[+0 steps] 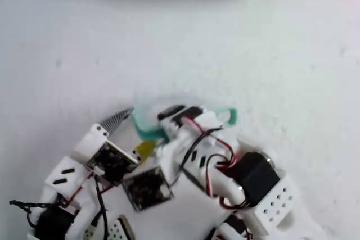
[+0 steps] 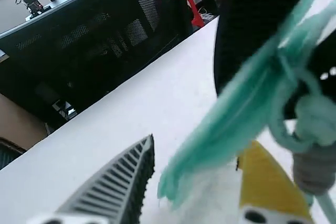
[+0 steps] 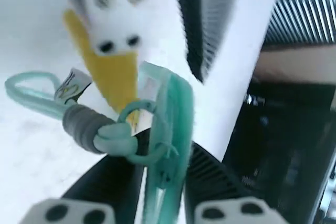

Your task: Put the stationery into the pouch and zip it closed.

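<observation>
Two pincers meet over the teal pouch (image 1: 149, 127), which lies on the white bench (image 1: 225, 43) close in front of the arms. The right pincer (image 3: 165, 145) is clenched on the pouch's upper edge, its black fingers either side of the teal strip, so the fabric stands pinned between them. The left pincer (image 1: 140, 129) is spread wide: its grey ribbed finger (image 2: 121, 182) sits on one side of the edge and its yellow finger (image 2: 262, 182) on the other, neither pressing in. From the right wrist the yellow tip lies just beside the small teal ring where the pull cord (image 3: 113, 139) is tied on, with a grey toggle (image 3: 79, 123) threaded along that cord.

No stationery lies loose on the bench, so I take it the packing is over and the zipping is the step in hand. Next the left pincer would need to close on the ring or cord and draw it along the edge while the right one braces the pouch.

Soft and floppy, the pouch has a fuzzy teal edge; how far its zip is shut I cannot tell.
</observation>
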`<action>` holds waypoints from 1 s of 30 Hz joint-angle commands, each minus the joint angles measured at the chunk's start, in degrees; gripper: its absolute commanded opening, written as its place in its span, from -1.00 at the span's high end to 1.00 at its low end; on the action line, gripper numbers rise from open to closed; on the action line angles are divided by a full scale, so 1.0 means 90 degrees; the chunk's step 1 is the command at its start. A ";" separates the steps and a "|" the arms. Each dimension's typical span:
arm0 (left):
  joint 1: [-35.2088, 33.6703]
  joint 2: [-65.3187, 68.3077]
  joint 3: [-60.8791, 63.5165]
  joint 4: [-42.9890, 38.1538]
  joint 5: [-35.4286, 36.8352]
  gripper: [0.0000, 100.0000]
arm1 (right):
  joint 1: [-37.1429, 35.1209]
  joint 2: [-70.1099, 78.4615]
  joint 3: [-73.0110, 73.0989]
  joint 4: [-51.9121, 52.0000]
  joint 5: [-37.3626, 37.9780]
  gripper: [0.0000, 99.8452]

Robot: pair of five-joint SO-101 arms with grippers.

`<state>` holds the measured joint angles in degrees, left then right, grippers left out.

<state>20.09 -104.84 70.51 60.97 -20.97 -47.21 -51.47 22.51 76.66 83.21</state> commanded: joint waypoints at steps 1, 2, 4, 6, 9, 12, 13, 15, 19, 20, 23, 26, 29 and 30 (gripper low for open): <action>0.0142 -0.0005 0.0029 -0.0352 -0.0078 0.45 | -0.0171 -0.0161 -0.0459 0.0083 0.0557 0.97; 0.0142 -0.0005 0.0166 -0.0449 -0.0078 0.45 | -0.0171 -0.0151 -0.0449 0.0073 0.0625 0.97; 0.0200 -0.0005 0.0518 -0.0664 -0.0078 0.45 | -0.0190 -0.0151 -0.0449 0.0054 0.0684 0.97; 0.0200 -0.0005 0.0899 -0.1065 -0.0078 0.45 | -0.0278 -0.0151 -0.0449 0.0044 0.0694 0.97; 0.0190 -0.0005 0.1348 -0.1582 -0.0068 0.46 | -0.0288 -0.0151 -0.0420 -0.0083 0.0654 0.97; 0.0190 -0.0005 0.1446 -0.1661 -0.0020 0.48 | -0.0278 -0.0151 -0.0420 -0.0093 0.0645 0.97; 0.0190 -0.0005 0.1436 -0.1661 -0.0020 0.53 | -0.0269 -0.0151 -0.0420 -0.0093 0.0645 0.97; 0.0190 -0.0005 0.1426 -0.1680 -0.0020 0.68 | -0.0142 -0.0151 -0.0420 -0.0093 0.0645 0.97; 0.0200 -0.0005 0.1241 -0.1631 -0.0020 0.97 | -0.0073 -0.0151 -0.0400 -0.0093 0.0645 0.97; 0.0200 -0.0005 0.1192 -0.1631 -0.0020 0.93 | -0.0073 -0.0151 -0.0391 -0.0083 0.0635 0.97; 0.0308 -0.0005 0.1065 -0.1641 -0.0010 0.95 | -0.0073 -0.0151 -0.0234 -0.0327 0.0234 0.96; 0.0591 -0.0005 0.0967 -0.1651 -0.0010 0.96 | 0.0034 -0.0210 0.0029 -0.0816 -0.0420 0.96; 0.0728 -0.0005 0.0947 -0.1690 -0.0010 0.96 | 0.0386 -0.0220 0.0068 -0.0777 -0.0615 0.87; 0.0728 -0.0005 0.0947 -0.1709 -0.0010 0.96 | 0.0513 -0.0220 0.0068 -0.0698 -0.0635 0.79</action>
<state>24.66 -104.13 83.52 48.04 -20.97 -45.98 -52.35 23.74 71.47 79.34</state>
